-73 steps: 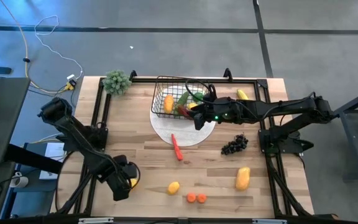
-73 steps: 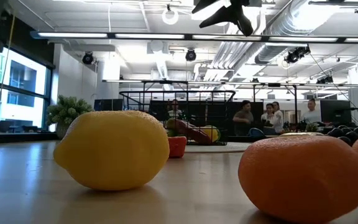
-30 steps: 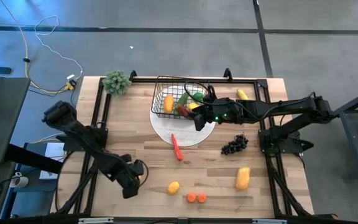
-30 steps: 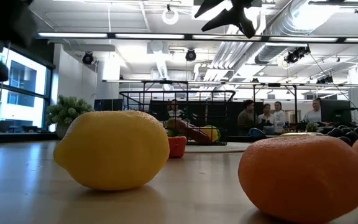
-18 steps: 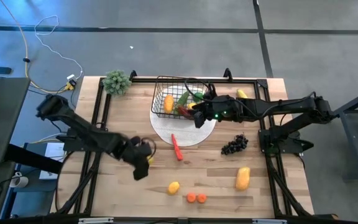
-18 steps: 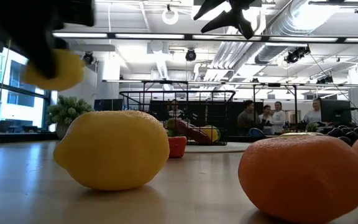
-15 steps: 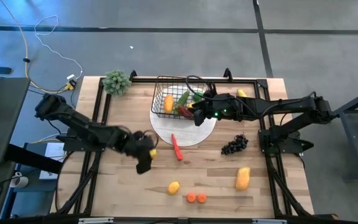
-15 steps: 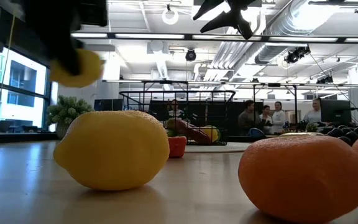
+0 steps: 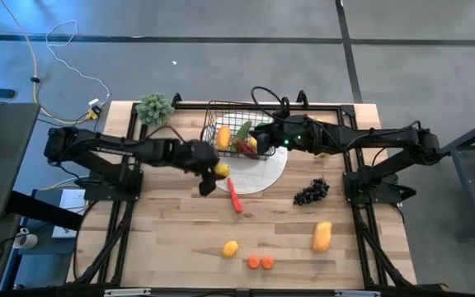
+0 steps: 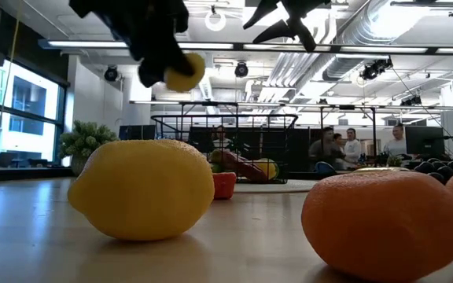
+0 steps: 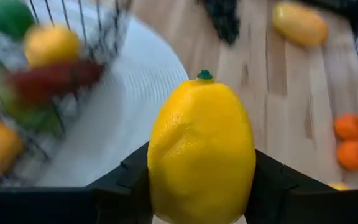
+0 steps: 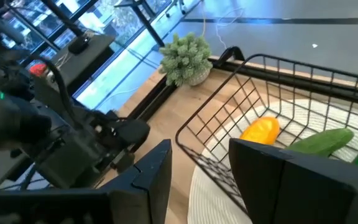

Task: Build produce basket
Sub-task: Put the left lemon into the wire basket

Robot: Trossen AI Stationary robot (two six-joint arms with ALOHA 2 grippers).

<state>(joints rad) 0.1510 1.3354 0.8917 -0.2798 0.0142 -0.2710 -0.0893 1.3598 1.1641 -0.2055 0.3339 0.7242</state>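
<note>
- No readable writing shows anywhere.
- Left claw (image 9: 215, 175) is clamped on a lemon (image 11: 202, 155), raised beside the basket (image 9: 231, 132).
- Right claw (image 9: 262, 137) hangs over the basket, fingers apart, empty.

From my left wrist camera the basket (image 11: 55, 74) and its produce smear into blur and run off the edge, the lemon (image 11: 201, 155) hides the left gripper's fingertips, and in the low view the people (image 10: 333, 149) behind are too small to read.
</note>
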